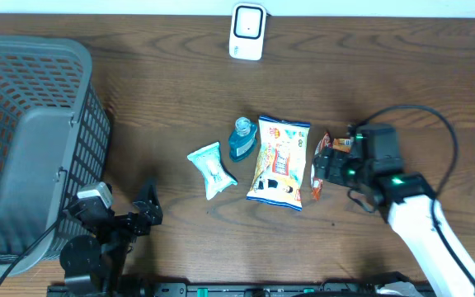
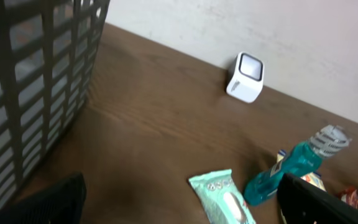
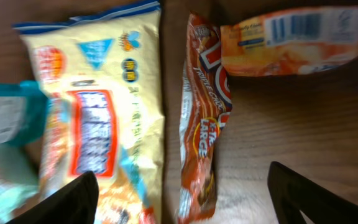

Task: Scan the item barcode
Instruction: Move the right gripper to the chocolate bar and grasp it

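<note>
The right gripper [image 3: 182, 174] hangs over the table [image 1: 180, 91] with its two fingers [image 3: 61, 199] spread wide and clamped on nothing. The red snack packet [image 3: 202, 124] lies flat directly beneath the gap between them. The packet's long axis runs lengthwise through that gap, crosswise to the line joining the fingers, with one narrow end towards the wrist and the other pointing away. The word "LARGE" reads along its length in white letters, and the smaller print above it is too blurred to make out. Beyond the far finger, up and to the outside, an orange packet [image 3: 291, 34] lies across that direction, face up, showing a blue barcode on a white patch. Whether it is a separate item or part of the red one I cannot tell. Just outside the other finger, a yellow chip bag [image 3: 104, 106] lies parallel to the red packet, and its printing is not legible. Only the right wrist view shows the barcode and the lettering; from overhead the packets are mostly hidden under the gripper. The overhead and left wrist views show the white scanner [image 1: 247, 31] well ahead of both grippers at the table's far edge. The left gripper [image 2: 182, 180] is also open and holds nothing. A blue bottle [image 2: 291, 168] and a wipes pack [image 2: 224, 198] lie ahead of it towards the right gripper, and the grey basket [image 1: 23, 140] stands close on its outer side.
</note>
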Action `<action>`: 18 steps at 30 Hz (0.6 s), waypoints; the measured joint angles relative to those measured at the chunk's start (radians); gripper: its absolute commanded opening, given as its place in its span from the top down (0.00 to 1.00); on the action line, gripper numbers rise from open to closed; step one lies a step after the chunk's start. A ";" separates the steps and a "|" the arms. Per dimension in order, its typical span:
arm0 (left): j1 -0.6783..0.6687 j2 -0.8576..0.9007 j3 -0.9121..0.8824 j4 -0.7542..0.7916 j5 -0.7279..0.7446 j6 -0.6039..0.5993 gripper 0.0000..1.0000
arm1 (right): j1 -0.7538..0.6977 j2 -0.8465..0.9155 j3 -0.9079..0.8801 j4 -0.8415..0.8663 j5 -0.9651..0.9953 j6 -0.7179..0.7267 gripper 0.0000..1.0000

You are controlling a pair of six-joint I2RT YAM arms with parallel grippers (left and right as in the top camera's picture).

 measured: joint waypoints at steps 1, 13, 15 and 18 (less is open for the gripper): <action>0.000 0.000 0.000 -0.003 0.000 0.000 0.02 | 0.016 0.021 0.000 0.010 0.022 0.009 0.20; 0.000 0.000 0.000 -0.099 0.000 0.000 0.02 | 0.063 0.318 0.003 0.074 0.156 0.061 0.35; 0.000 0.000 0.000 -0.127 0.000 0.000 0.02 | 0.063 0.326 0.007 0.096 0.154 0.064 0.47; 0.000 0.000 0.000 -0.159 0.000 0.000 0.02 | 0.062 0.348 0.018 0.130 0.132 0.050 0.77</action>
